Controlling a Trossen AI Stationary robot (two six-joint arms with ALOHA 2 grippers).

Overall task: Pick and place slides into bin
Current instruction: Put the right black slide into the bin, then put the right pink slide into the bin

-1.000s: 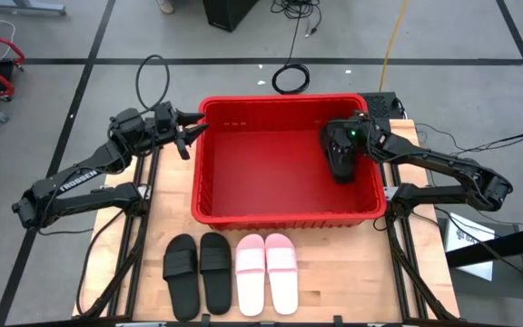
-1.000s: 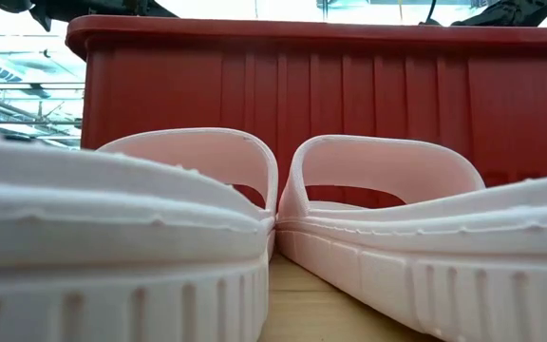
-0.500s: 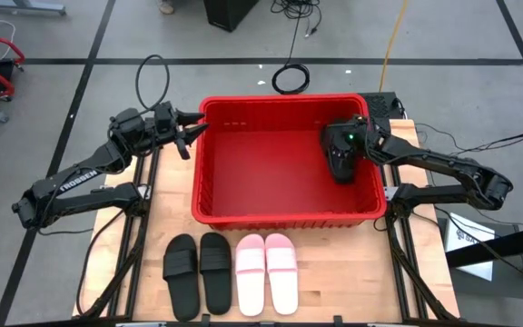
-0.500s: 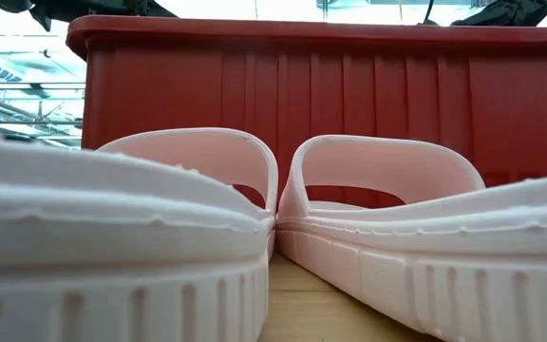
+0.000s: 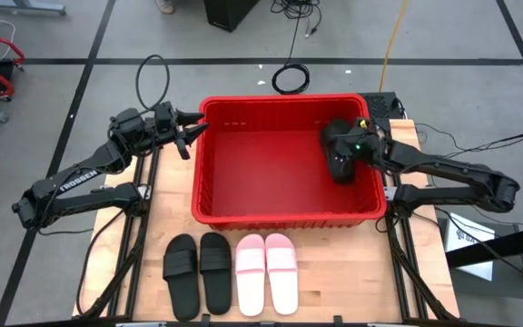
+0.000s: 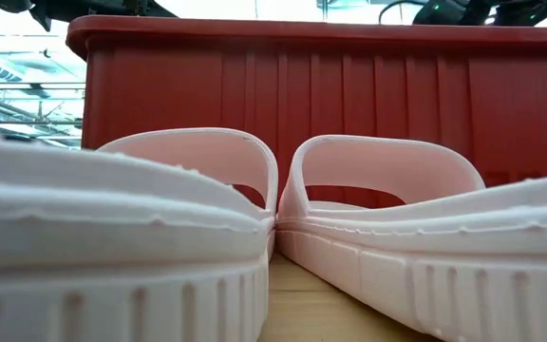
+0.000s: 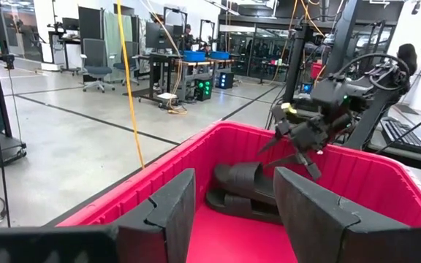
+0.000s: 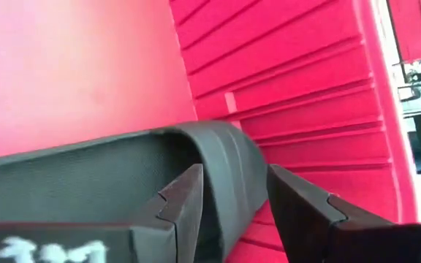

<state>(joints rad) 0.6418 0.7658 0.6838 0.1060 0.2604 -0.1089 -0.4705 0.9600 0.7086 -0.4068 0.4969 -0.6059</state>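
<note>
The red bin (image 5: 284, 216) stands at the table's middle. Two black slides (image 7: 245, 188) lie on its floor against the right wall, one partly on the other. My right gripper (image 7: 291, 157) hangs open just above them, its fingers either side of a strap (image 8: 225, 157) without touching it. My left gripper (image 5: 189, 132) is open and empty over the bin's far left corner. Two black slides (image 5: 198, 265) and two pink-white slides (image 5: 265, 271) lie sole-down side by side on the table in front of the bin.
The bin's floor (image 5: 261, 173) left of the black slides is bare. The pink-white slides (image 6: 368, 218) fill the low view, with the bin's near wall (image 6: 302, 85) behind. Cables (image 5: 291, 77) lie on the floor beyond the table.
My right gripper has risen a little above the black slides in the bin and shifted slightly toward the table's near edge; more of its arm now shows over the bin's rim in the low view. The slides have kept still.
</note>
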